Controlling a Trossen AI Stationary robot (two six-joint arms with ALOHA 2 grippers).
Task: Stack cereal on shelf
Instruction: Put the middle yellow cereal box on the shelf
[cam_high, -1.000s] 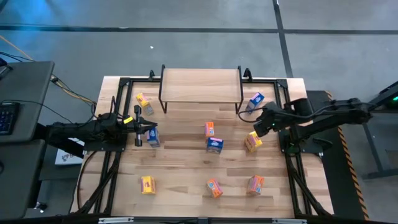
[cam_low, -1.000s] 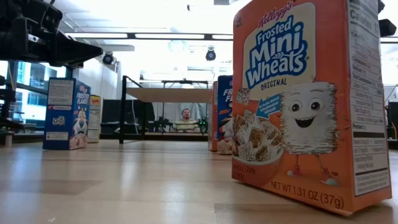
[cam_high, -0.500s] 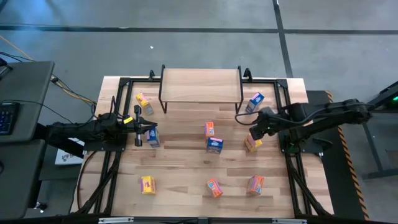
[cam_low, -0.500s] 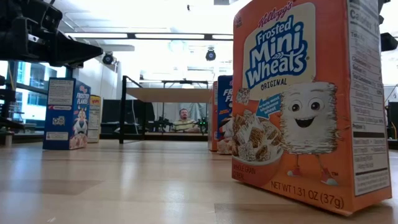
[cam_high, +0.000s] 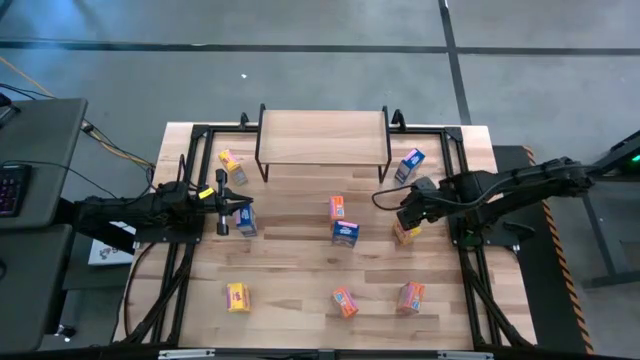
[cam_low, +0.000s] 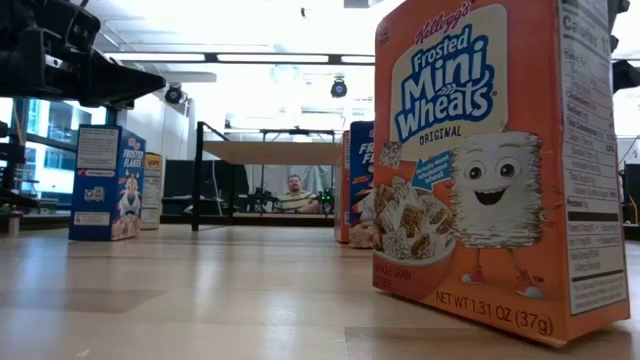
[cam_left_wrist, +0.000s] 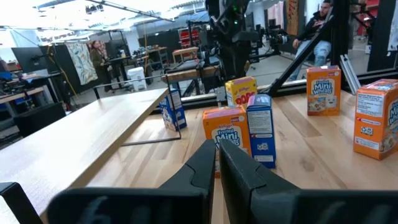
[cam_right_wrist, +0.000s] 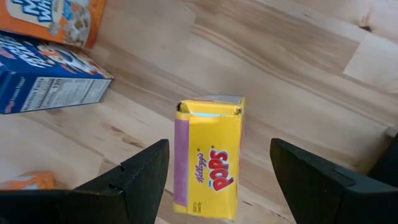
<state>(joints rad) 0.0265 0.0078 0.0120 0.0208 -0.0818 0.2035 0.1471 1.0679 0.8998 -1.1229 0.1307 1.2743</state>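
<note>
While a small yellow cardboard cereal box (cam_right_wrist: 209, 158) stands upright on the pale wooden tabletop (cam_right_wrist: 280, 56), the right gripper (cam_right_wrist: 217, 171) hangs directly over it, its two dark fingers (cam_right_wrist: 134, 177) spread wide, one on either side of the box and clear of it. Beyond those fingers lie a blue box (cam_right_wrist: 46, 78) and an orange box (cam_right_wrist: 62, 18). Further off, the low shelf with a light plank top (cam_high: 323, 137) carries no boxes. Out at the table's other side, the left gripper (cam_left_wrist: 217, 163) has its fingers pressed together, pointing toward an orange box (cam_left_wrist: 227, 130) and a blue box (cam_left_wrist: 261, 127).
</note>
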